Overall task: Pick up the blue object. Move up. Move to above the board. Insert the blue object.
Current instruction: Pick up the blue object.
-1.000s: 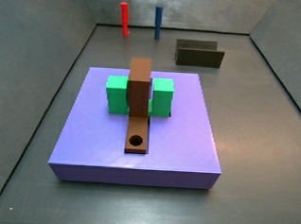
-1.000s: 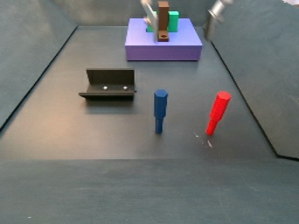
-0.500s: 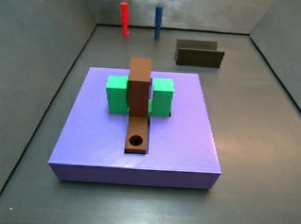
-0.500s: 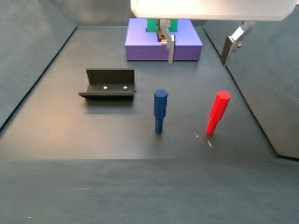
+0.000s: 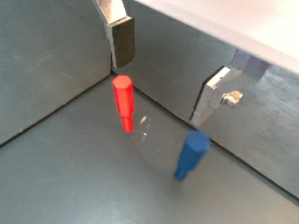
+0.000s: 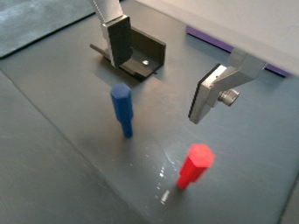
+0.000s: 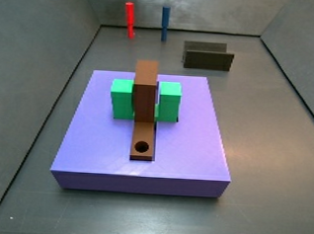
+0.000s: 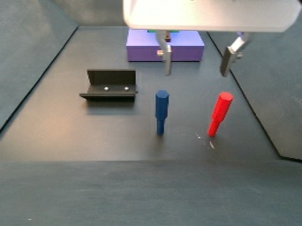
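Now, blue object (image 8: 162, 111): it stands upright on the grey floor (image 8: 106, 150), free, with nothing touching it.
Red peg (image 8: 220, 115): upright too, near the blue object, at its 3 o'clock in a side view.
Gripper (image 8: 197, 56): above and behind both pegs, fingers (image 8: 167, 59) spread wide, holding nothing.
Fixture (image 8: 111, 86): at about 10 o'clock from the blue object.
Board (image 7: 144, 120): on the green block (image 7: 146, 99) and purple slab (image 7: 142, 168), well apart from the pegs.
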Controlling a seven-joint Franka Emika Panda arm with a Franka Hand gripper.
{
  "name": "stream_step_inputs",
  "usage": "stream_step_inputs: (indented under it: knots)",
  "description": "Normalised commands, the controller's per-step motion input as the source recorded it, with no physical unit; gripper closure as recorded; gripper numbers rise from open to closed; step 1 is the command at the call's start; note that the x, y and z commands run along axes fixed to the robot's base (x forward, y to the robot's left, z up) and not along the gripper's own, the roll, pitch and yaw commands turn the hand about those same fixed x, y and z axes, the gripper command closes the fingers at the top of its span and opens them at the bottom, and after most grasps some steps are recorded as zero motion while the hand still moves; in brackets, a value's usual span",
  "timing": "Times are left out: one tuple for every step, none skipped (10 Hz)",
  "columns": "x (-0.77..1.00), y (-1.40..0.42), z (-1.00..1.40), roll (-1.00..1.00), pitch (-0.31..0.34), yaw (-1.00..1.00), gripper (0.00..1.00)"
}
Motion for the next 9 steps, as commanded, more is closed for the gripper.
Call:
stream_step_inputs:
  knots:
    - [0.57, 0.09, -0.03, -0.2, 0.059, 0.0, 0.0]
    - [0.55, 0.07, -0.23, -0.18, 0.029, 0.0, 0.0]
    - [0.49, 0.09, -0.37, -0.14, 0.004, 0.0, 0.0]
    - [0.44, 0.07, -0.42, -0.1, 0.007, 0.0, 0.0]
    - [0.44, 0.09, -0.44, -0.09, 0.01, 0.0, 0.0]
    - [0.46, 0.12, -0.45, -0.08, 0.034, 0.0, 0.0]
    - [0.26, 0.12, -0.45, -0.05, 0.0, 0.0, 0.0]
    - [0.0, 0.1, -0.29, -0.08, -0.003, -0.09, 0.0]
    - [-0.13, 0.05, -0.17, -0.07, -0.036, -0.12, 0.0]
